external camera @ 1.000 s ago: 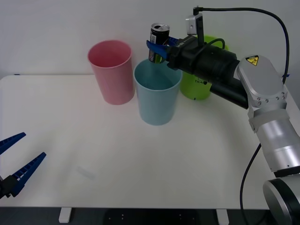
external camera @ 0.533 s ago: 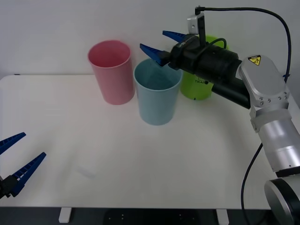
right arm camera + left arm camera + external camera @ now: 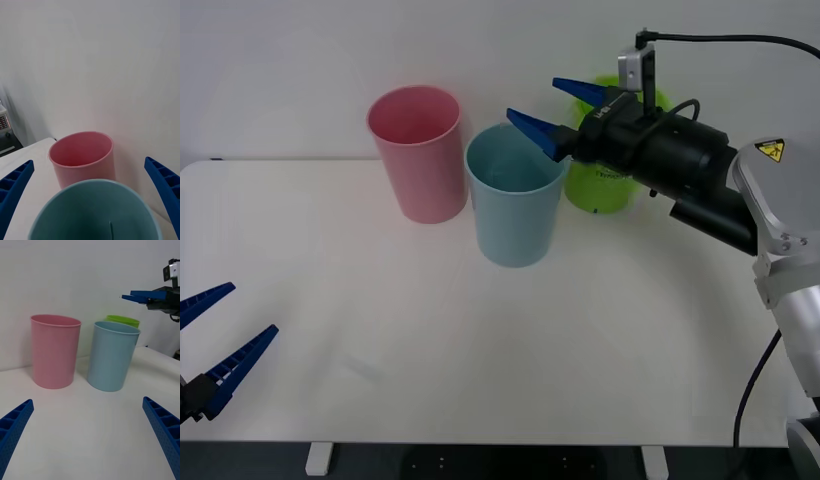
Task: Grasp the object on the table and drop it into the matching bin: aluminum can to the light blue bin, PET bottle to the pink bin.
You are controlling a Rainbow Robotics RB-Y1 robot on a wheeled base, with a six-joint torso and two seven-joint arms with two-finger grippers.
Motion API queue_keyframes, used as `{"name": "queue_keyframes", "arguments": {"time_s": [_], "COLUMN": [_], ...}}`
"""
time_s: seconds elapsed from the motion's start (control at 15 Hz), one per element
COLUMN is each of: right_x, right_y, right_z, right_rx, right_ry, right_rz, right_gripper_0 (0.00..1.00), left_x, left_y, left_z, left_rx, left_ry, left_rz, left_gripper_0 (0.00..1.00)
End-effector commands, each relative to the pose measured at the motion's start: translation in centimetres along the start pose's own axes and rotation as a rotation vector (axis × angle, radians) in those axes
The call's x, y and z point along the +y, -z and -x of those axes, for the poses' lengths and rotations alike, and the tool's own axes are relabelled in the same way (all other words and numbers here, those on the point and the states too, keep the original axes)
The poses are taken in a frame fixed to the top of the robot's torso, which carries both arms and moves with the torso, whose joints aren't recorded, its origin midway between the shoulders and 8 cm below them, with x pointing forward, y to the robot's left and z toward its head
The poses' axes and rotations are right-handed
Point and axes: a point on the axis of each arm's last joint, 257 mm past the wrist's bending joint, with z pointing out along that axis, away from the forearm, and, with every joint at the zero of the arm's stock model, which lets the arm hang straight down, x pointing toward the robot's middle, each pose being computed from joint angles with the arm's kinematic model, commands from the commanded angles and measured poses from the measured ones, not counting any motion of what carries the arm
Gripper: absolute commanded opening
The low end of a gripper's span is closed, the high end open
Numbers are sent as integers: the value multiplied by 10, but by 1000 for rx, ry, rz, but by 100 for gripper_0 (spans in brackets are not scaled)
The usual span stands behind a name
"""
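Observation:
The aluminum can is hidden from view. The light blue bin (image 3: 515, 215) stands upright on the white table (image 3: 380, 300), with the pink bin (image 3: 420, 160) close beside it on its left. My right gripper (image 3: 532, 100) is open and empty, hovering just above and right of the light blue bin's rim. In the right wrist view the right gripper (image 3: 89, 161) spreads wide over the light blue bin (image 3: 93, 210) and the pink bin (image 3: 80, 153). My left gripper (image 3: 252, 308) rests open near the table's front left edge, far from the bins.
A green bin (image 3: 605, 185) stands behind my right arm, right of the light blue bin. From the left wrist view, the left gripper (image 3: 88, 400) faces the pink bin (image 3: 55, 350), light blue bin (image 3: 112, 356) and green bin (image 3: 123, 320).
My right gripper opened over the light blue bin and the can it held is gone from sight. The right arm then drew back to the right. The left arm stayed still.

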Motion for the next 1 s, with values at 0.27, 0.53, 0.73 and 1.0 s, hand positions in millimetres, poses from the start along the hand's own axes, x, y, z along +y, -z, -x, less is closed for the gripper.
{"name": "queue_keyframes", "arguments": {"time_s": [0.27,0.53,0.73,1.0], "right_x": [8,17,22,17], "right_y": [52,93,118,152], "right_z": [-9,-20,-31,-60], "right_rx": [9,25,38,83], "right_ry": [17,38,72,170], "right_rz": [-1,-16,-42,-84], "right_gripper_0": [100,100,100,100], "left_x": [0,0,0,0], "left_y": [0,0,0,0], "left_z": [0,0,0,0], "left_rx": [0,0,0,0], "left_ry": [0,0,0,0], "left_rz": [0,0,0,0], "left_gripper_0": [100,100,100,100]}}
